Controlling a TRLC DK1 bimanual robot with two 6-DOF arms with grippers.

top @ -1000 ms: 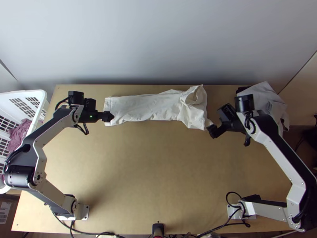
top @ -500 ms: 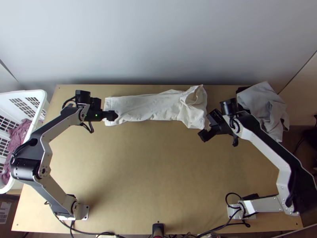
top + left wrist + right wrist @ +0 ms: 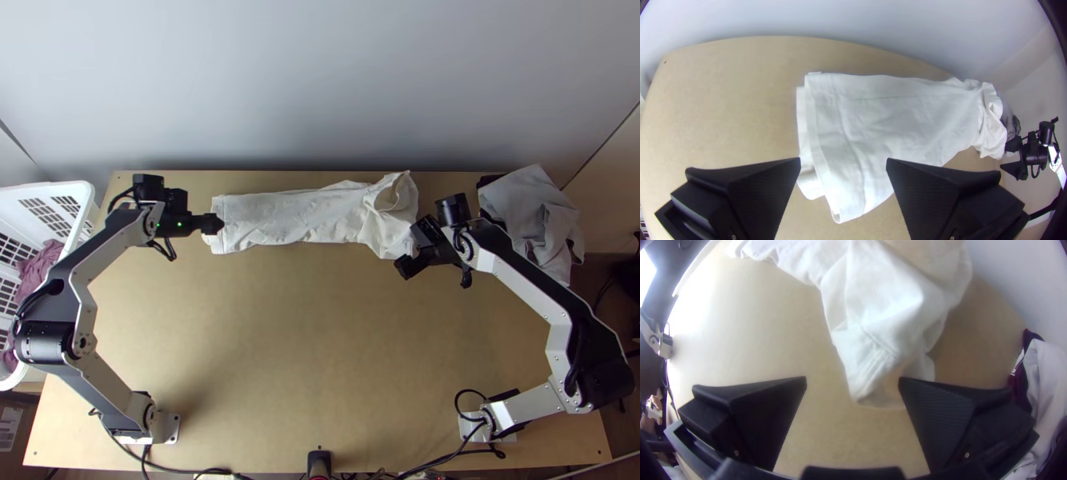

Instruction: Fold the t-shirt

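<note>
The t-shirt [image 3: 296, 218] is a long strip, and the shorter folds remain to be made

The work seems to be around the middle. The t-shirt lies near the far edge of the table [image 3: 320, 344], stretched from side to side in a narrow band. I judge that the lengthwise folding is mostly done, because at the hem [image 3: 820, 146] the layers lie one over another, with their edges a little apart. This end is rather flat. The other end, towards the right arm, is less good: it is bunched, with a loose opening standing up and one corner [image 3: 864, 389] pointing to the near side.

What is left, in my judgement, is to make this bunched end neat and then to fold the strip across, until it becomes a compact packet. No such cross fold is visible.

The left gripper [image 3: 843, 161] is at the hem end, its fingers wide apart, with nothing gripped. The right gripper [image 3: 852, 380] is at the loose corner, also spread open and without cloth in its grasp. Whether either one touches the fabric, I cannot tell. For the next step, both ends probably need a firm hold through all layers; otherwise the upper layer could slide and the strip could open again.
</note>
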